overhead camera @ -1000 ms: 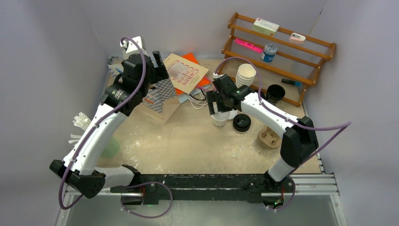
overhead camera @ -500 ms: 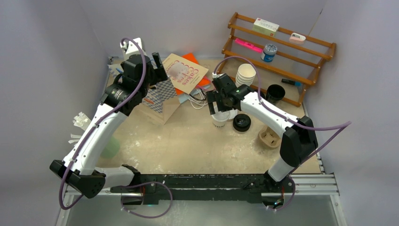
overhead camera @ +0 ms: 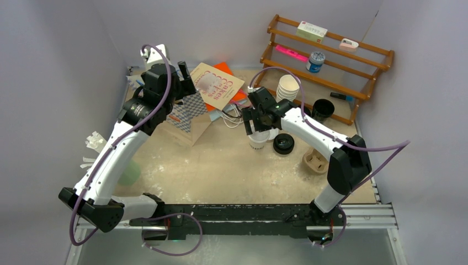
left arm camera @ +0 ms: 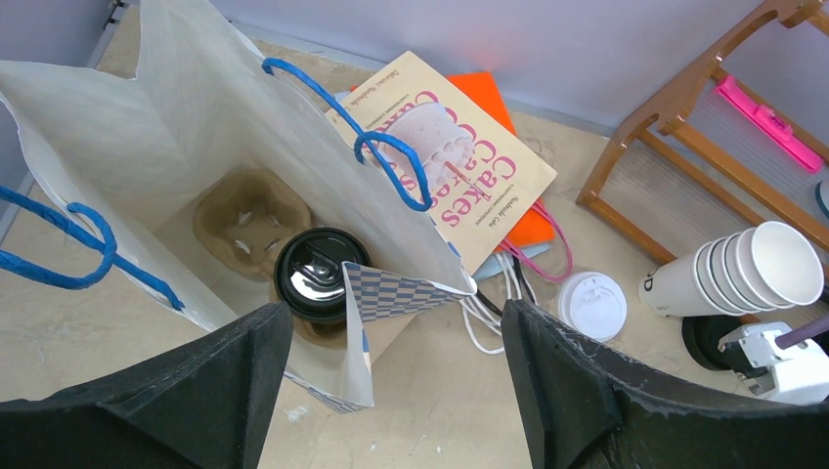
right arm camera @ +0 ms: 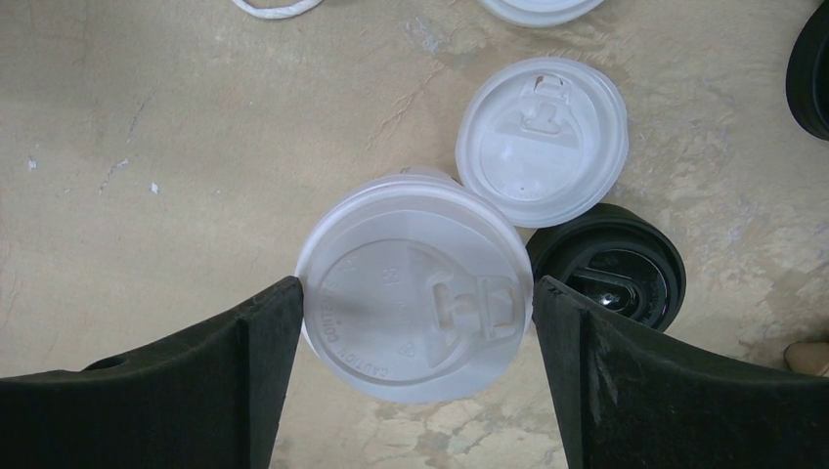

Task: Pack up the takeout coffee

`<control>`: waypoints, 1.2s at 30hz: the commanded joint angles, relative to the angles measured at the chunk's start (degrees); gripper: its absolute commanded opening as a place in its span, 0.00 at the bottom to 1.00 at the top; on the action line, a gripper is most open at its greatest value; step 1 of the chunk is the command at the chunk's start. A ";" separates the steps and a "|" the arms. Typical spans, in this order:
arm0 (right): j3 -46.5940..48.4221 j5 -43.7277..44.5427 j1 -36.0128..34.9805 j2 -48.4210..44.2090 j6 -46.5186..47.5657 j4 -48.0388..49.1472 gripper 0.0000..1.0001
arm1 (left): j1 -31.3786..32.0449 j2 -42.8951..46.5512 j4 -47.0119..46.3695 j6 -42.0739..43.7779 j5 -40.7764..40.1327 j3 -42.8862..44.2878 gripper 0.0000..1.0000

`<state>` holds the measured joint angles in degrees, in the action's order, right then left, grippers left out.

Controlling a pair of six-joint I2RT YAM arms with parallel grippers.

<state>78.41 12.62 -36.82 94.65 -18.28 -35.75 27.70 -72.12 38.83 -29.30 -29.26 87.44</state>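
Observation:
A takeout coffee cup with a white lid [right arm camera: 415,293] stands on the table, seen from above, just below my right gripper in the top view [overhead camera: 257,141]. My right gripper [right arm camera: 415,327] straddles it, both fingers touching the lid's rim. A loose black lid lies just right of it [overhead camera: 283,143]. A black-lidded cup [left arm camera: 315,277] sits in a brown carrier [left arm camera: 244,215] inside the open paper bag [left arm camera: 196,127]. Above the bag's back right side my left gripper [left arm camera: 391,391] hangs open, holding nothing.
A loose white lid [right arm camera: 543,142] lies behind the white-lidded cup. A stack of lidless white cups [overhead camera: 288,87], a book [overhead camera: 217,84] and a wooden rack [overhead camera: 331,55] stand at the back. A second carrier [overhead camera: 315,161] rests at the right. A green object [overhead camera: 129,172] lies left.
The right gripper's fingers have drawn in against the white lid's rim. The left arm has not moved.

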 commanded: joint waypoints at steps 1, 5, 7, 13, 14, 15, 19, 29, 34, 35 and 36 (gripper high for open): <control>0.84 0.43 -0.18 0.45 0.40 -1.93 0.89 | -0.54 -0.12 0.01 0.60 -0.96 1.74 0.82; 0.65 0.00 -0.27 -0.02 -0.26 -2.26 0.90 | -0.64 -0.30 0.27 0.48 -0.94 1.68 0.83; 0.46 -0.25 -0.28 -0.20 -0.71 -2.30 0.91 | -0.74 -0.39 0.37 0.32 -0.98 1.68 0.83; -0.11 -0.45 -0.37 -0.60 -1.70 -2.18 0.90 | -0.77 -0.39 0.44 0.30 -0.89 1.60 0.83; -0.17 -0.49 -0.36 -0.61 -1.75 -2.10 0.89 | -0.83 -0.39 0.46 0.23 -0.80 1.59 0.83; -0.19 -0.55 -0.37 -0.61 -1.75 -2.09 0.86 | -0.86 -0.39 0.46 0.23 -0.80 1.51 0.83; -0.14 -0.49 -0.38 -0.52 -1.83 -2.19 0.80 | -0.82 -0.39 0.57 0.13 -0.67 1.33 0.83; 4.51 -0.76 -0.36 -1.87 -2.50 -3.70 0.77 | -1.01 -1.41 11.92 -4.65 -5.23 2.91 0.83; 6.80 -2.76 -0.40 -4.56 -2.94 -2.85 0.78 | -3.66 0.53 17.63 -8.54 -7.82 2.28 0.91; 6.98 -3.08 -0.36 -5.15 -3.06 -2.56 0.78 | -5.12 0.95 18.42 -9.10 -7.15 1.99 0.91; 7.01 -3.39 -0.39 -5.66 -3.21 -2.10 0.78 | -7.50 1.35 18.94 -9.42 -5.78 1.57 0.91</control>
<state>82.43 10.98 -36.97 93.60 -20.38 -38.24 25.52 -73.36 52.34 -34.76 -33.91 88.03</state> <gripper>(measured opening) 0.779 0.902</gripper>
